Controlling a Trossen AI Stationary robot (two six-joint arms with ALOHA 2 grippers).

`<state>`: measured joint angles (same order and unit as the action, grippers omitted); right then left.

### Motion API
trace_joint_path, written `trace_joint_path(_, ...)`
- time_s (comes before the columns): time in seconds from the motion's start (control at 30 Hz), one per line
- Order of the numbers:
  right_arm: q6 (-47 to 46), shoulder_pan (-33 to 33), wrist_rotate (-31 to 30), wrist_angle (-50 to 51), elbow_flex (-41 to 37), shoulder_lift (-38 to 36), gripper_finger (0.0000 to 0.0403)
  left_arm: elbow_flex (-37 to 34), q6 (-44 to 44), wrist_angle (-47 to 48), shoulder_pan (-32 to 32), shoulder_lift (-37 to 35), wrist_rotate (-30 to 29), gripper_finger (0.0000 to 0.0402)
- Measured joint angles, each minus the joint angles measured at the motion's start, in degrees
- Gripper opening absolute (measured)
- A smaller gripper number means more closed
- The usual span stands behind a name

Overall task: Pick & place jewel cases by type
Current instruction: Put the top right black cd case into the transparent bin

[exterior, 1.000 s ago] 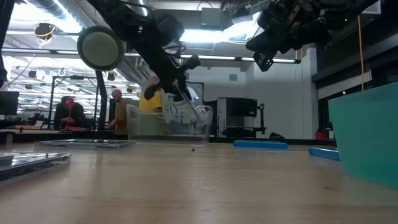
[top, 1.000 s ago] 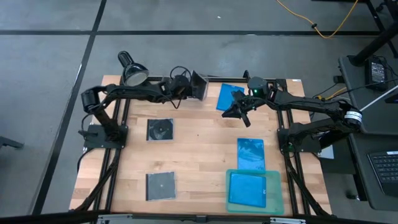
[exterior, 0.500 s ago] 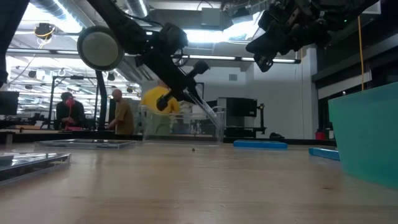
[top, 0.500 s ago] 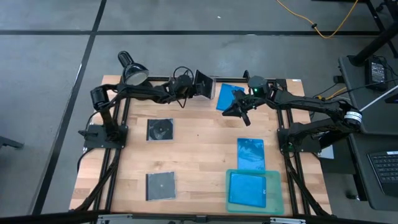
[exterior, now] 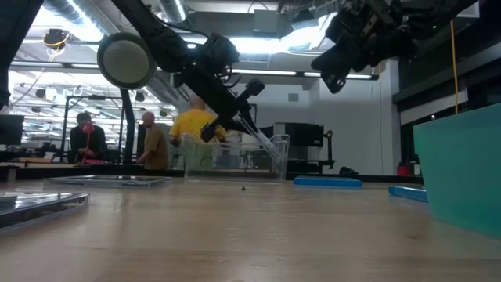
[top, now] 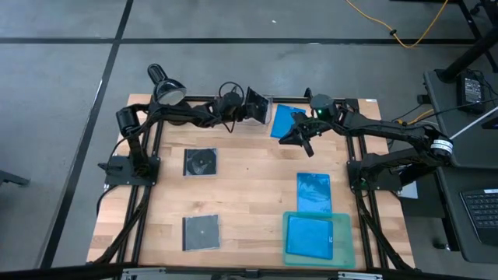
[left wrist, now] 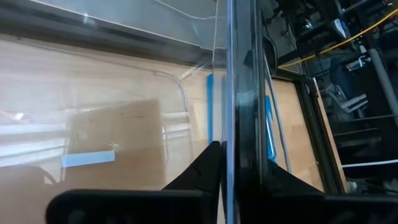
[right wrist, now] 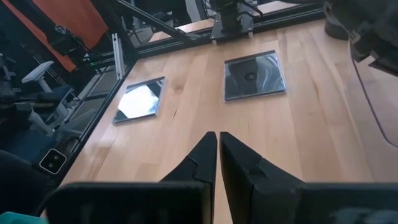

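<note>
A dark-grey square jewel case stands on edge in my left gripper at the far edge, inside the clear bin. Two more square cases lie flat: one left of centre, one near the front. One blue case lies at the far edge, one on the right, and one in the teal tray. My right gripper hovers shut and empty, raised beside the far blue case. My left gripper is starting to open around the square jewel case, with its faces between the two fingers. The wrist view shows the case edge-on. In the low view the fingers slant down into the bin. Whether the case touches the bin's wall cannot be told.
A desk lamp stands at the far left corner. Bare wood lies mid-table between the square cases and the blue ones. The teal tray wall rises at the near right. People stand in the room behind the table.
My left gripper has moved toward the table's right along the far edge and has begun to open around the case. The clear bin has slid to the right with it. My right gripper has stayed about where it was.
</note>
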<state>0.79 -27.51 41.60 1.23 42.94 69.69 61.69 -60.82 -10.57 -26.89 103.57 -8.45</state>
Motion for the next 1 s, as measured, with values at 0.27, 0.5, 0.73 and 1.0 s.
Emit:
trace_joint_path(0.27, 1.3, -0.1, 0.0, 1.1, 0.0, 0.0, 0.0026, 0.0, 2.0, 0.5, -0.3, 0.0, 0.7, 0.0073)
trace_joint_path(0.5, 2.5, -0.1, 0.0, 1.3, 0.0, 0.0, 0.0026, 0.0, 2.1, 3.5, -0.3, 0.0, 0.9, 0.0098)
trace_joint_path(0.73, 2.5, -1.5, 0.5, 1.5, 0.0, 0.0, 0.0026, 0.0, 2.7, 5.4, -0.1, 0.0, 0.9, 0.0116)
trace_joint_path(1.0, 2.8, -1.7, 0.6, 2.1, 0.0, 0.0, 0.0026, 0.4, 4.3, 10.4, 0.2, -1.2, 0.0, 0.0118)
